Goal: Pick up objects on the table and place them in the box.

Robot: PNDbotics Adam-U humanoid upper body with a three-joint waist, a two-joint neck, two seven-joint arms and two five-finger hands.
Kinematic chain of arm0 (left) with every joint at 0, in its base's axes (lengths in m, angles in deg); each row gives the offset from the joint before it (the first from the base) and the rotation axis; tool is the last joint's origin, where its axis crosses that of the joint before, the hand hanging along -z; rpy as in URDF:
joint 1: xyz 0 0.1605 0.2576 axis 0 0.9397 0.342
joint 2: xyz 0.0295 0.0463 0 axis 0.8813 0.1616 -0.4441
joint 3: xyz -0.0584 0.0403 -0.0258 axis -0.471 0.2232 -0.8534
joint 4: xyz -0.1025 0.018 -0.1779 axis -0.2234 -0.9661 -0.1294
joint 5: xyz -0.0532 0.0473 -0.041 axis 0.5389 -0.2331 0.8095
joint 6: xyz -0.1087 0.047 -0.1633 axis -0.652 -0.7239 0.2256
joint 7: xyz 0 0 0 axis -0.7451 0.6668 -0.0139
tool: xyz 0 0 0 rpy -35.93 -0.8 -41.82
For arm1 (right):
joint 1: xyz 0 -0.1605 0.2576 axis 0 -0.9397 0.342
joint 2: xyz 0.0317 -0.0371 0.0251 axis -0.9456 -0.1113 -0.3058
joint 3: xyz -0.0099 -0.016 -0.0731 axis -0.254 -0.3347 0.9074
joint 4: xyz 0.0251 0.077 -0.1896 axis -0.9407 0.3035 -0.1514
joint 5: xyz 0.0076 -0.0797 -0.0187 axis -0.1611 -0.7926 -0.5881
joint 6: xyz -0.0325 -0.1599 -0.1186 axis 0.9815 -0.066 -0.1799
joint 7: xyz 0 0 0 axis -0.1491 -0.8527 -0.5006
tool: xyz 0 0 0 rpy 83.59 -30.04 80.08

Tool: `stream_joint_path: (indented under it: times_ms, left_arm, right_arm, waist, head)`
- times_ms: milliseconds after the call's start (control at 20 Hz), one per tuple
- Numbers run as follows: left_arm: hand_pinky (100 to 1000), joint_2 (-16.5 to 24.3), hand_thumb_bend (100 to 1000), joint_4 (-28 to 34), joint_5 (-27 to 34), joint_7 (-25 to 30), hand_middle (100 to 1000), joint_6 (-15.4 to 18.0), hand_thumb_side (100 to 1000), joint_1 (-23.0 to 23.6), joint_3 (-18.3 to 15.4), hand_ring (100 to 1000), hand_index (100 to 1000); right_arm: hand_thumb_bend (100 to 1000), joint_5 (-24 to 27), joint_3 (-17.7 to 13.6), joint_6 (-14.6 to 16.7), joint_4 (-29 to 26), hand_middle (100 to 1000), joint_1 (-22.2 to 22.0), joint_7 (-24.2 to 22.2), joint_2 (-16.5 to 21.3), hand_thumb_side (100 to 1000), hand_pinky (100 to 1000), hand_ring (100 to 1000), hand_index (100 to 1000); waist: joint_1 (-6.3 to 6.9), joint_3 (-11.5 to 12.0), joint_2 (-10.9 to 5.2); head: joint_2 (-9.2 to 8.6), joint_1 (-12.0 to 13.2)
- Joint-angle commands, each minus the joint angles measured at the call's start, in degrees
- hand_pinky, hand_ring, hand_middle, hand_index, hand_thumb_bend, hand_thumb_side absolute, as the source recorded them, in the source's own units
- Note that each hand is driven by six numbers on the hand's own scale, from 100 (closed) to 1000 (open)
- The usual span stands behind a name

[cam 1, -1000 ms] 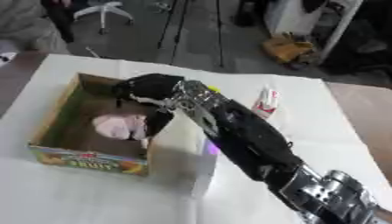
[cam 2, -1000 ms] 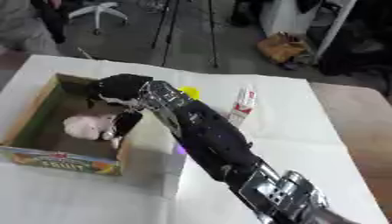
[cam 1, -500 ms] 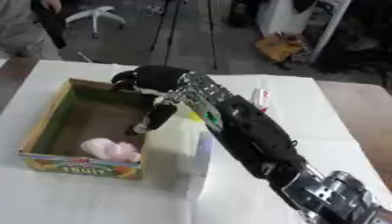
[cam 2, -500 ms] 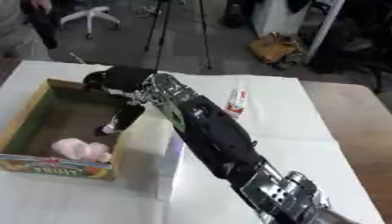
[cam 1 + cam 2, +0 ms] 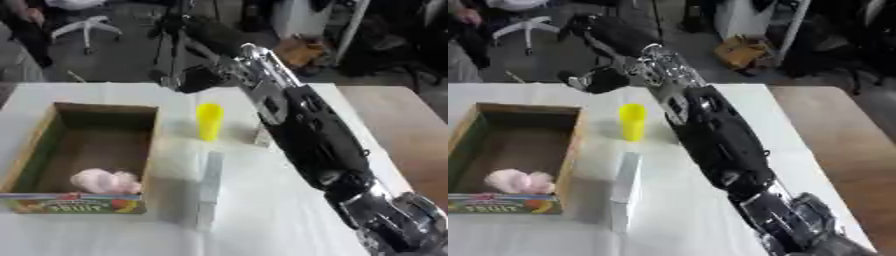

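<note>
- The right hand (image 5: 597,80), a second ago low inside the box (image 5: 52,150) over the pink soft object (image 5: 105,181), has lifted out and now hangs above the far edge of the desk (image 5: 289,220), beyond the box's far right corner.
- Its fingers (image 5: 579,82), half a second ago reaching down into the box, are now curled and hold nothing.
- The pink soft object, covered by the hand a second ago, lies uncovered in the box's near right corner.
- The yellow cup (image 5: 209,121) and the white upright carton (image 5: 626,192), earlier hidden behind the arm, now stand in plain view beside the box.
</note>
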Motion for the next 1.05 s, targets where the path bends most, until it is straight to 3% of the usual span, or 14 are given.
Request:
stream_joint_path:
  times_ms: [50,250,300,350,900,1050]
  left_arm:
    - [664,1.5,584,1.1,-0.2,0.4,625,-0.8,859,0.1,-0.4,700,771]
    - [666,1.8,584,0.7,-0.4,1.5,628,-1.7,865,1.1,-0.6,706,775]
    - [667,1.8,584,0.7,-0.4,1.6,628,-1.8,865,1.1,-0.6,706,775]
    - [670,1.8,583,0.5,-0.4,1.9,637,-1.9,878,1.3,-0.4,719,787]
    - [685,2.2,583,-3.2,-0.4,6.2,671,-2.3,903,2.7,-0.5,760,817]
    - [689,2.2,584,-3.6,-0.5,7.2,676,-2.2,911,3.0,-0.3,770,820]
  right_arm:
    - [380,3.1,-1.2,-1.4,-5.5,775,-0.7,2.9,2.3,562,644,652,847]
    - [382,6.6,-1.5,-0.7,-11.3,771,-5.2,6.4,4.2,566,633,649,845]
    - [351,7.5,-1.1,-1.2,-12.6,777,-5.8,7.3,4.6,688,636,655,849]
    - [411,8.3,-0.6,-1.5,-13.7,786,-6.5,8.0,5.1,584,637,668,859]
    - [457,18.6,1.8,2.1,-19.9,800,-17.1,4.2,9.0,598,628,681,875]
    - [467,32.2,1.4,1.8,-21.1,804,-18.1,-1.0,12.0,604,629,675,882]
  waist:
    - [0.69,-0.9,-0.82]
    - [0.94,-3.1,-0.88]
    - [0.95,-3.3,-0.88]
    - [1.03,-3.6,-0.83]
    - [2.16,-5.1,-0.75]
    - [2.3,-5.3,-0.78]
  head:
    - [0.25,0.9]
    - [0.21,1.8]
    - [0.21,1.8]
    - [0.2,2.0]
    - [0.35,5.0]
    - [0.5,5.5]
